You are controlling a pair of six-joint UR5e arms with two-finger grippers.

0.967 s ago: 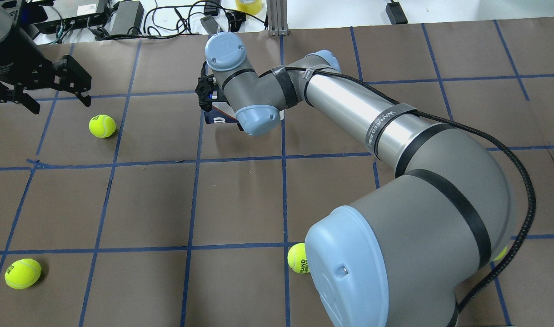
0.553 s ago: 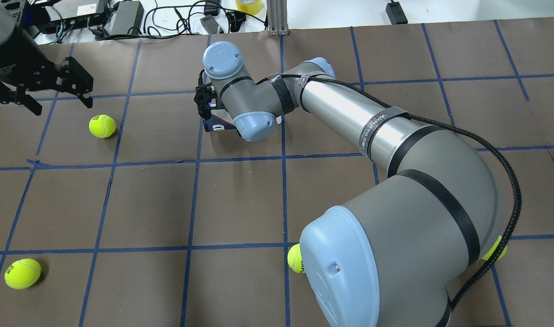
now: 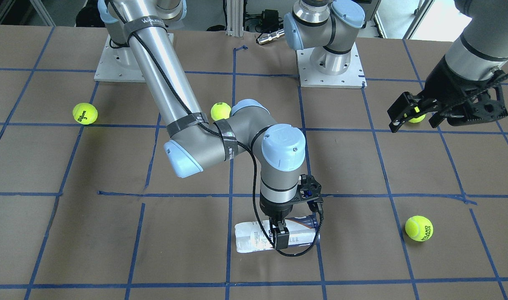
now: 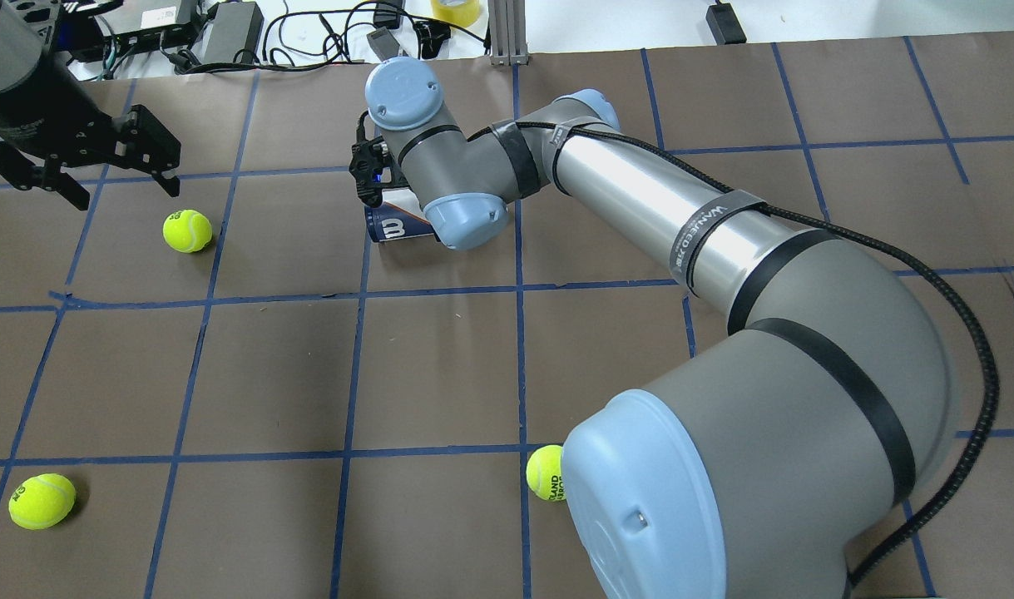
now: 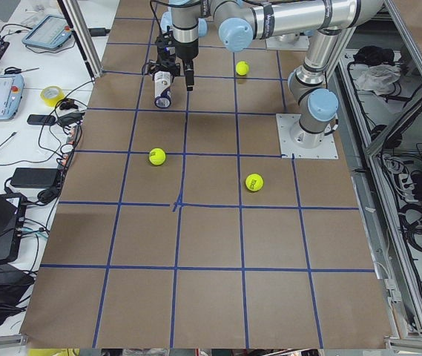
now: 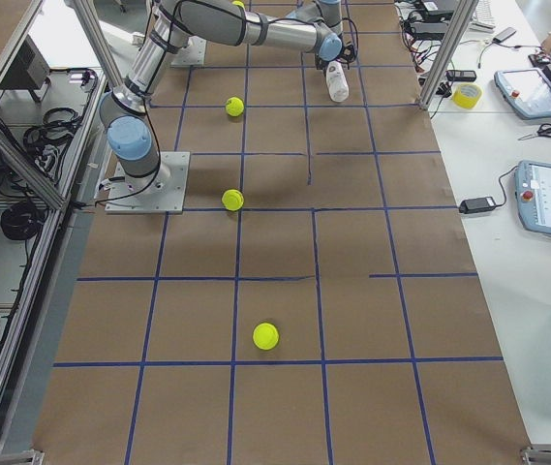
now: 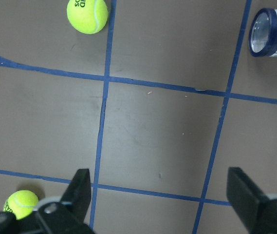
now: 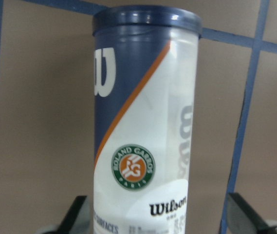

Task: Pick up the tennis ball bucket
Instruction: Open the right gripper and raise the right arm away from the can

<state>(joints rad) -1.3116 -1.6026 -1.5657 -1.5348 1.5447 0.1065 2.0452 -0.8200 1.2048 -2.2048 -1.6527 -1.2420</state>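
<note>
Taped brown desk [image 3: 112, 250]. Can [image 3: 249, 239] on its side under right end effector [image 3: 279, 231], spread astride mid-body. Looks empty, light, thin, slick, prone to rolling; squeeze mid-body gently. Left end effector [image 7: 158, 185] released, well away.

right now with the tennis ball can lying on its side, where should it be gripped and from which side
Grip the tennis ball bucket mid-tube, from straight above, jaws across its round body. It lies flat on the table, so both long sides are free. The open right gripper straddles it there.
</note>
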